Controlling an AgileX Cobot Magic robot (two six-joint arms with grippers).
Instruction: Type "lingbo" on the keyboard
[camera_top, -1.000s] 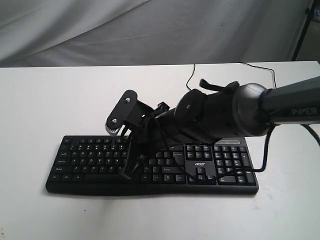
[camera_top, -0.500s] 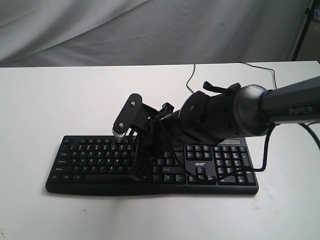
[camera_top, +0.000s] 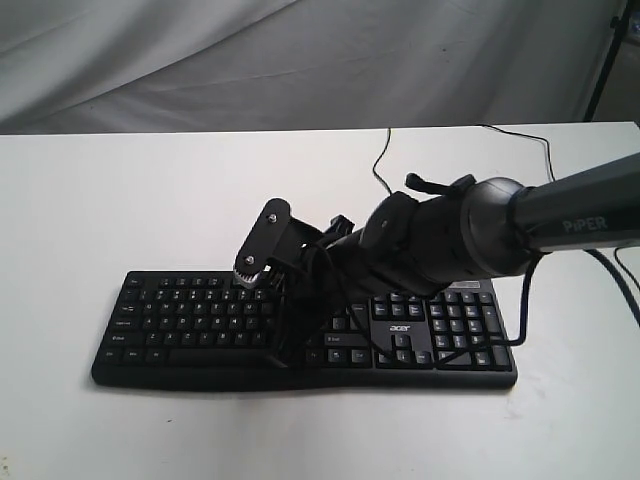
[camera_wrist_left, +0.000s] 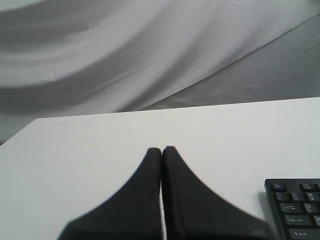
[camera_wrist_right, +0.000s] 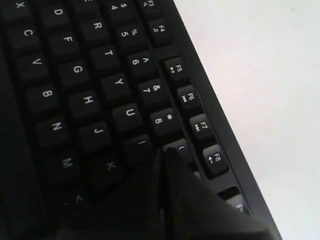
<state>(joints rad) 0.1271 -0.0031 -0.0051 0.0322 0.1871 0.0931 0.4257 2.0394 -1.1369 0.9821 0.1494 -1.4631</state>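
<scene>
Left gripper (camera_wrist_left: 161, 150): fingers pressed together, off the left end of the keyboard (camera_top: 190, 320). Right gripper (camera_wrist_right: 162, 155): pressed together, tip at the keyboard's I and 9 keys; a second ago it sat further left along the keyboard. White table (camera_top: 100, 200) under the keyboard, grey cloth (camera_top: 300, 60) behind it.
</scene>
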